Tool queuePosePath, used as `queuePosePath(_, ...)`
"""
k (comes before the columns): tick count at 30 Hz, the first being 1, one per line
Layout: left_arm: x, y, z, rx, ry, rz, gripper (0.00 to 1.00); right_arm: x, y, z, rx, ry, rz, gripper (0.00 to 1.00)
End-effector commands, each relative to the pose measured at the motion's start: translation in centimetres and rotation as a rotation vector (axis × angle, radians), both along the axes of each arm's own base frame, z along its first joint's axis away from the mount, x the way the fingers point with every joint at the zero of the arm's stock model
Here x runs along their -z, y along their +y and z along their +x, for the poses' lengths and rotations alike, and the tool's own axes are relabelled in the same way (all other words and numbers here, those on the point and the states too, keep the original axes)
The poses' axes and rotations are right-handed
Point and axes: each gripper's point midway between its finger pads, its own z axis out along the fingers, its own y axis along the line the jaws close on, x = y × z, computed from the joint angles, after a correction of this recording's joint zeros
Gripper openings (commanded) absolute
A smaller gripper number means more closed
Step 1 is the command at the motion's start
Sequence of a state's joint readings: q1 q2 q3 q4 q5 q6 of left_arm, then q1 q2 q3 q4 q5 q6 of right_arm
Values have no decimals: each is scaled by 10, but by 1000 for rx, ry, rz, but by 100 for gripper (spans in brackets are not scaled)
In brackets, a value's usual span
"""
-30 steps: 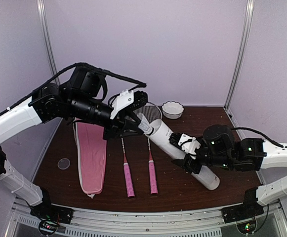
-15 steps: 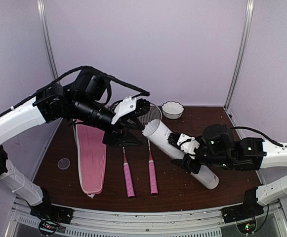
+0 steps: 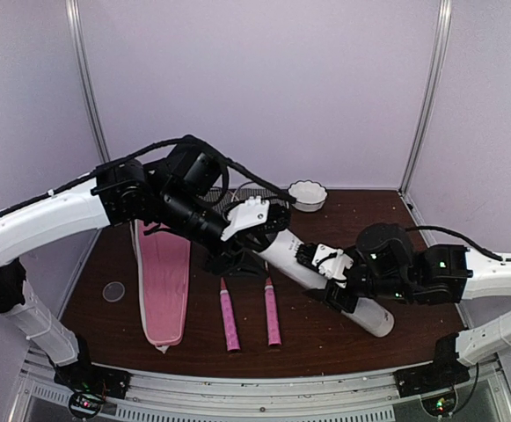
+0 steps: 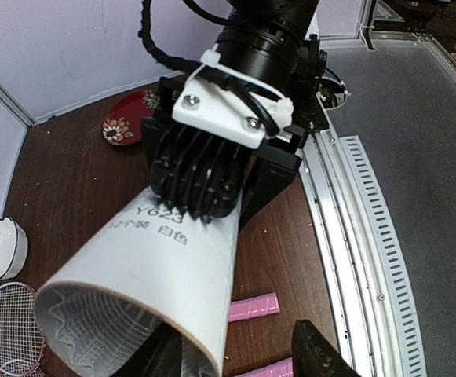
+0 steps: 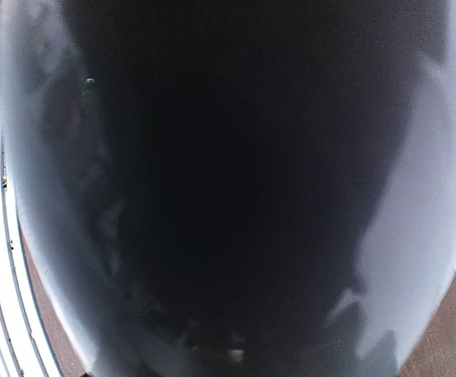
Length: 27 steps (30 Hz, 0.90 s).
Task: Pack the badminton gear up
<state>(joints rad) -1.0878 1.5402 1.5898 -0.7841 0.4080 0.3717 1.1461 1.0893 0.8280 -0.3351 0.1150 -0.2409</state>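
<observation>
Brown table (image 3: 325, 338) holds rackets (image 3: 273, 321) under white tube (image 3: 374, 315) clamped in right jaws; left jaws stand open.

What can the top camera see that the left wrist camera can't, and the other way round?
Only the top camera shows the pink cover, lying flat. Only the left wrist camera shows the red patterned dish. Both show the white tube, the small white bowl and the rackets' pink handles.
</observation>
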Motion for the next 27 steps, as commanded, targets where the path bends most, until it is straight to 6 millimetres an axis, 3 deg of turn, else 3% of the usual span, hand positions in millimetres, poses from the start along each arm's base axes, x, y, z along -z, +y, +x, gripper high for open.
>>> queuePosePath(1, 8, -13, -14, 76, 21, 5, 49, -38, 13, 4, 0, -47, 122, 27)
queuePosePath(10, 29, -31, -18, 131, 80, 25, 50, -44, 16, 7, 5, -62, 142, 27)
queuePosePath(17, 30, -42, -13, 129, 75, -9, 53, -49, 18, 8, 4, -76, 159, 27)
queuePosePath(21, 6, -32, -1, 63, 26, -48, 54, -38, 16, 8, 3, -74, 127, 26)
queuePosePath(27, -40, 13, 18, -94, -39, -119, 56, -22, 10, 8, 15, -72, 97, 26)
